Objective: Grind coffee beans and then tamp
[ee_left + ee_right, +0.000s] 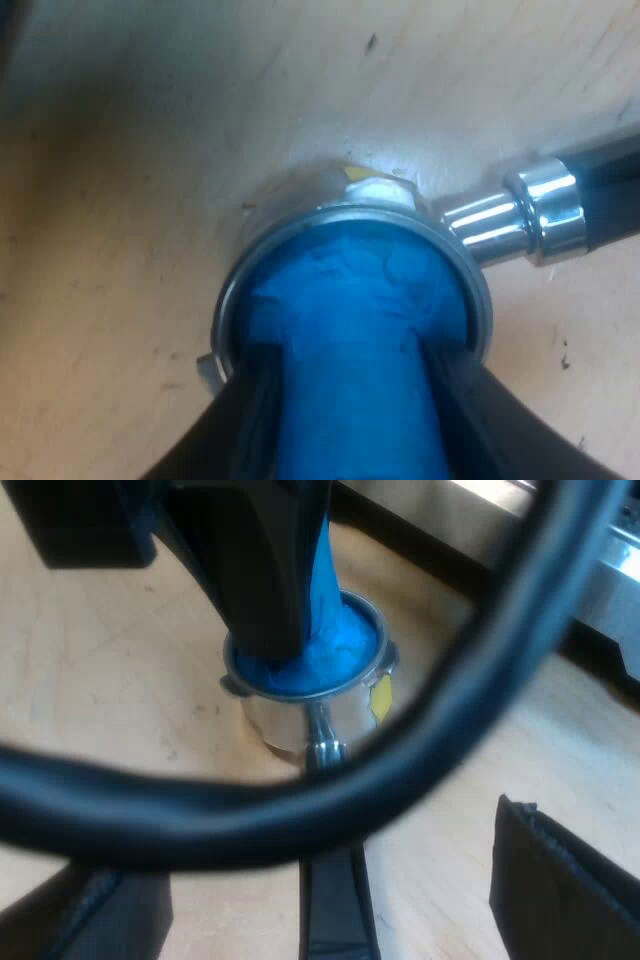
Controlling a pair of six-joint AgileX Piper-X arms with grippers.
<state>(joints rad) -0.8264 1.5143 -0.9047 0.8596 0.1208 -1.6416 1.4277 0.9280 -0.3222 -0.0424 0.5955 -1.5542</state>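
Blue cloth pushed into basket of holder (500, 225). Holder rests on desk (130, 170), near espresso machine (600, 570). Inside of basket hidden under cloth.

Fingers of left gripper (350, 400) clenched on bunched cloth. Fingers of right gripper (320, 870) released, spread either side of holder's dark handle, apparently not touching it.

Step judged: wiping out basket. Next move calls for wiping cloth around inside basket. Closing right fingers on handle may help steady holder.

My left gripper (350, 345): two black fingers (240, 425), smooth matte, broad at base, narrowing toward tips, inner edges catching faint grey sheen. My right gripper (320, 865): same black, fingers (560, 880) blocky, flat-faced, one with layered seam along edge.
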